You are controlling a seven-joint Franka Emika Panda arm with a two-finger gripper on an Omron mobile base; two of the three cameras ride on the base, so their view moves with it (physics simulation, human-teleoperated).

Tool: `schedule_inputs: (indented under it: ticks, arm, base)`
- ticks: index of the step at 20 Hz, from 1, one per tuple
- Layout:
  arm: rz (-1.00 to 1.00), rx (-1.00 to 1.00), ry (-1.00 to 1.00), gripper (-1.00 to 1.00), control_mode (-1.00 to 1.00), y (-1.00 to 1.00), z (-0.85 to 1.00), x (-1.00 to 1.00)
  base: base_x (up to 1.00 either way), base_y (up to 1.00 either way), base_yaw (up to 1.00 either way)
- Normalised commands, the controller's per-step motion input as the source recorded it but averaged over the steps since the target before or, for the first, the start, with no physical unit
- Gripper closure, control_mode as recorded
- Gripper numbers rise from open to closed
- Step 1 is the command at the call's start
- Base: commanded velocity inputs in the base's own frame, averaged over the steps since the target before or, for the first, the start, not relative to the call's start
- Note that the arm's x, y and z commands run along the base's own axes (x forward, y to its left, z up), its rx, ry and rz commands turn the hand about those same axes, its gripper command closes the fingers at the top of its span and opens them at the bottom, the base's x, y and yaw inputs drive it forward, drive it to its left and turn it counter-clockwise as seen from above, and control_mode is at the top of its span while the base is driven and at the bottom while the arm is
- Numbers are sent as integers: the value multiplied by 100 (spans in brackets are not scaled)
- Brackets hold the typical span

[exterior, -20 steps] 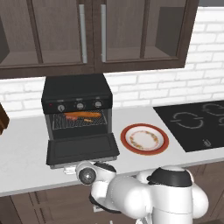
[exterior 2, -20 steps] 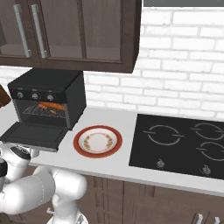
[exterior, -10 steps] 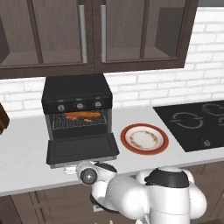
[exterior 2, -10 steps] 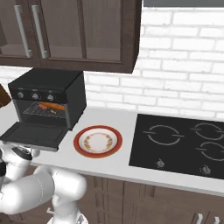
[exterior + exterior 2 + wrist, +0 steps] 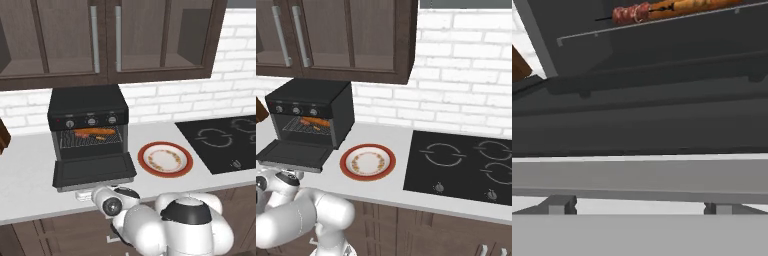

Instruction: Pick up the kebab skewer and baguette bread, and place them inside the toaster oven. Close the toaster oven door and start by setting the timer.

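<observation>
Since the skewer and the bread already lie on the rack inside the oven, what remains, as I judge it, is to swing the door up and then set the timer. Nearest the base, the arm is folded low in front of the counter's front edge, and the hand view looks out from just below and in front of the lowered door (image 5: 640,172), whose front edge runs as a pale grey band straight across that view. The fingertips themselves show at the bottom of the hand view, left and right; going by the recorded opening, the fingers stand fully apart and hold nothing.

The door (image 5: 94,171) lies flat on the counter (image 5: 30,180) near its front edge, hinged along the oven's lower front, its long axis running left to right. So the free edge is just above and ahead of the hand, and the coming move likely calls for a push from underneath, up and away toward the oven.

Beyond the door stands the toaster oven (image 5: 89,106), toward the counter's left end against the brick wall. On its rack the skewer (image 5: 632,13) and the bread (image 5: 699,6) lie side by side, parallel to the door. The three knobs (image 5: 91,121) sit in a row above the opening. A plate (image 5: 165,159) rests just right of the oven.
</observation>
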Motion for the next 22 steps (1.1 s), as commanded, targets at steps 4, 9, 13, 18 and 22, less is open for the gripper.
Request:
schedule_inputs:
  ticks: [4, 9, 13, 18, 22]
  arm:
    - [0, 0, -7, -100, -100, 0, 36, 24]
    - [0, 0, -8, -100, -100, 0, 40, 22]
    - [0, 0, -10, -100, -100, 0, 43, 17]
    - [-2, 0, -11, -100, -100, 0, 50, 21]
    - [-3, 0, -11, -100, -100, 0, 55, 27]
  base:
    - [0, 0, 0]
    - [0, 0, 0]
    - [0, 0, 0]
    - [0, 0, 0]
    - [0, 0, 0]
